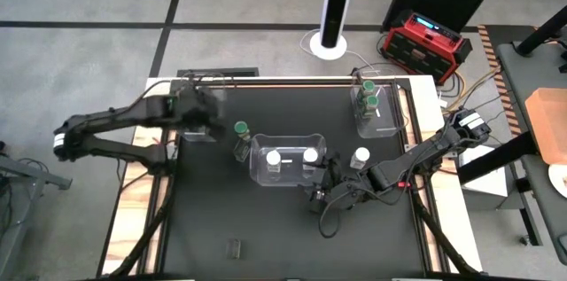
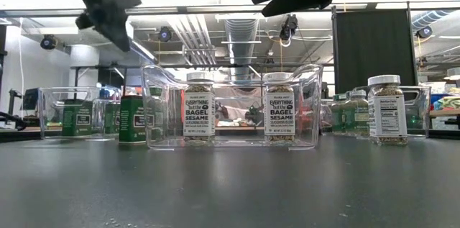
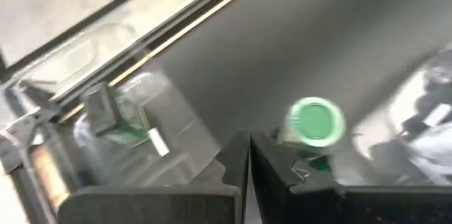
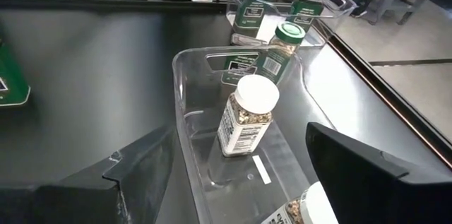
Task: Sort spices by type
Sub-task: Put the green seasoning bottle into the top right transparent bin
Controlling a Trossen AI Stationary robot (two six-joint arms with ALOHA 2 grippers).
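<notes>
Spanning the whole scene, a dark worktop (image 1: pixel 221 219) carries everything listed below.

Left arm: reaches in from the left edge toward the far-left corner; left gripper (image 1: pixel 202 114) hangs above the worktop, jaws pressed together and holding nothing in the wrist view.

Right arm: enters from the right edge, bent low; right gripper (image 1: pixel 321 182) sits at the near right corner of the middle bin, jaws spread wide and empty, one finger to each side of the bin's end in the wrist view.

Middle bin (image 1: pixel 257 167): clear plastic, at the centre of the worktop. Holds two white-lidded jars (image 1: pixel 274 159), upright and apart, both labelled sesame bagel seasoning in the low view.

Far-right bin (image 1: pixel 390 121): clear plastic, near the far right corner. Holds two green-lidded jars (image 1: pixel 369 93), upright, close together.

Far-left bin (image 3: pixel 176 121): clear plastic, beneath the left gripper; dark green items inside, their kind cannot be told.

Loose green-lidded jar (image 1: pixel 241 130): upright on the worktop, just beside the middle bin's left end.

Loose white-lidded jar (image 1: pixel 361 156): upright on the worktop, right of the middle bin, near the right arm.

Small dark object (image 1: pixel 234 247): on the near part of the worktop, well apart from the rest.
</notes>
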